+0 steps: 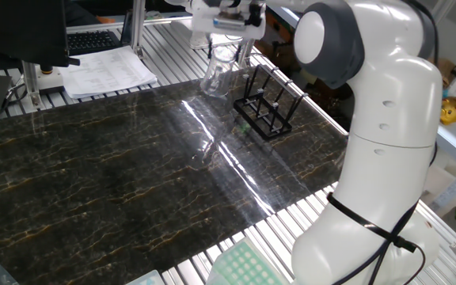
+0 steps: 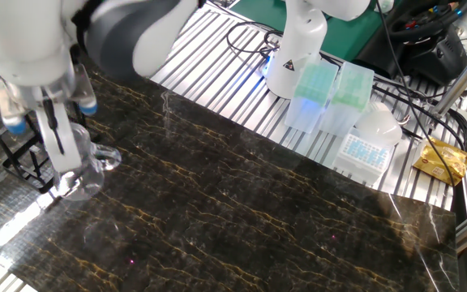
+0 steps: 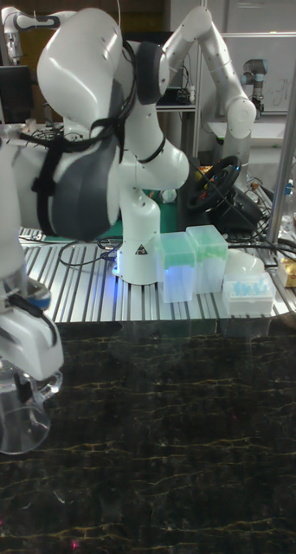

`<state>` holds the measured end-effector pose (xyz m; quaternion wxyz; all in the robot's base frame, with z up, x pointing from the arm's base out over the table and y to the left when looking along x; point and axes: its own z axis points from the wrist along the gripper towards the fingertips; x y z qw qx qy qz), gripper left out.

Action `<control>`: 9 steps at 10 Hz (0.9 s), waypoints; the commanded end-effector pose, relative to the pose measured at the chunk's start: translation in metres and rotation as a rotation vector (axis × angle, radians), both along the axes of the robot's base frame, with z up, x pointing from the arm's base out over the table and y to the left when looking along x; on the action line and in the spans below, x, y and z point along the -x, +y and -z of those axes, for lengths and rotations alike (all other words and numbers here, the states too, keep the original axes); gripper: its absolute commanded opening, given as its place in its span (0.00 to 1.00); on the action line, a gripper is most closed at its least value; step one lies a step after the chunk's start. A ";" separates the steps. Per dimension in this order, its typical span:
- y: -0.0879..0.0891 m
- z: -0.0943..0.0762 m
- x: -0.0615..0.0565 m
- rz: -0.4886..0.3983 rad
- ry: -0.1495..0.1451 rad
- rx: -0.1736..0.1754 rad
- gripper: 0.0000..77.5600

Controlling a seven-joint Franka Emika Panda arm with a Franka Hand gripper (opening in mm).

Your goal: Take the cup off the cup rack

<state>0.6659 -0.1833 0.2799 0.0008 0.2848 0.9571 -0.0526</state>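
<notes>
The gripper [image 2: 55, 134] is clamped around the cup [image 2: 79, 166] near its base and holds it tilted in the air above the dark marble table [image 2: 258, 219] — clear of the cup rack [image 1: 264, 111], which stands just beside it with its pegs bare

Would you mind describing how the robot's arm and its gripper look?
The arm is glossy white with rounded segments and dark grey joint caps; a black cable runs down its lower body. The gripper is white, with small blue parts on its sides and slim dark fingers.
</notes>
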 end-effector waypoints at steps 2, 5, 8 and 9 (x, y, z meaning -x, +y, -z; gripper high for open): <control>0.029 0.040 -0.001 -0.011 0.051 -0.052 0.02; 0.039 0.062 0.010 -0.037 0.083 -0.086 0.02; 0.046 0.074 0.034 -0.075 0.106 -0.114 0.02; 0.047 0.076 0.039 -0.113 0.112 -0.117 0.02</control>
